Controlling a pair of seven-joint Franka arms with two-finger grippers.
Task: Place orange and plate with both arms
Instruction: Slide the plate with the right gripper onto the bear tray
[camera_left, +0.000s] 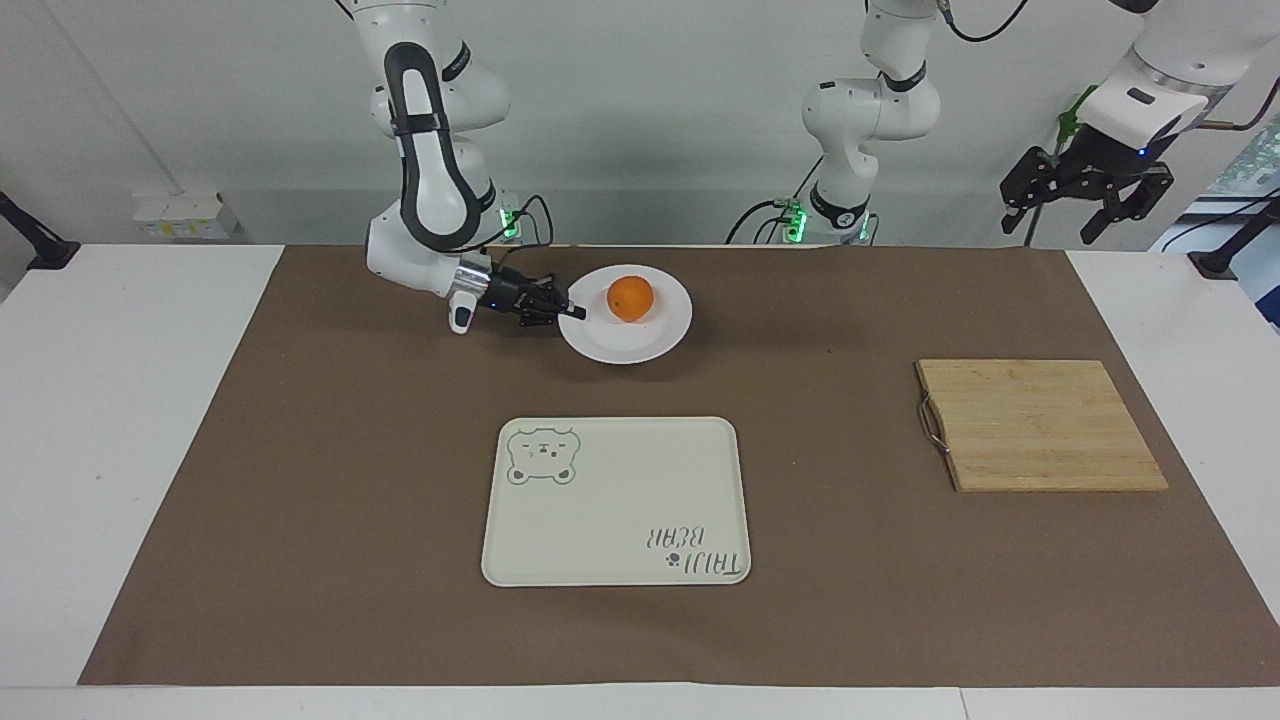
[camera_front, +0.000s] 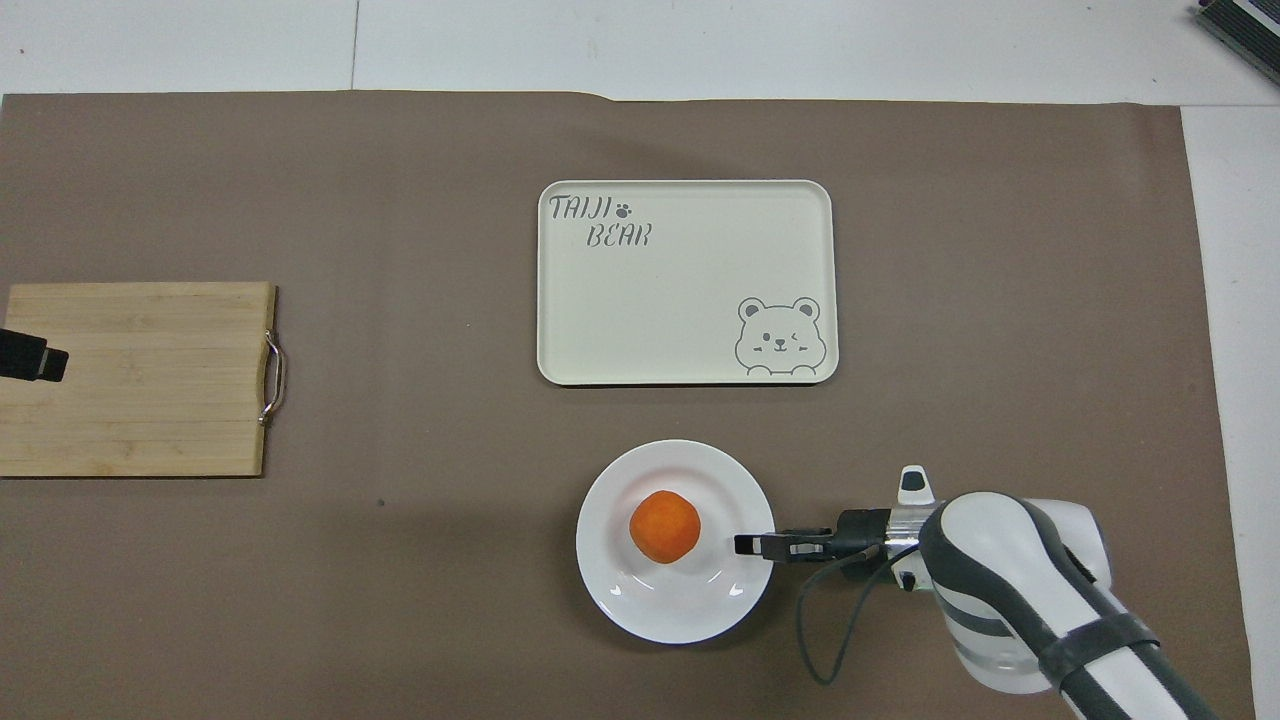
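The white plate (camera_left: 622, 342) is held just above the brown mat close to the robots, with the orange (camera_left: 630, 298) on it near its middle. My right gripper (camera_left: 573, 313) lies low and level and is shut on the plate's rim at the side toward the right arm's end. In the overhead view the right gripper (camera_front: 748, 545) pinches the plate (camera_front: 680, 612) beside the orange (camera_front: 664, 526). A soft shadow under the plate suggests it is just off the mat. My left gripper (camera_left: 1085, 195) waits open, high over the left arm's end; its tip (camera_front: 30, 357) shows over the cutting board.
A cream tray with a bear drawing (camera_left: 615, 500) lies mid-table, farther from the robots than the plate. A bamboo cutting board with a metal handle (camera_left: 1035, 425) lies toward the left arm's end. The brown mat (camera_left: 300, 480) covers the table's middle.
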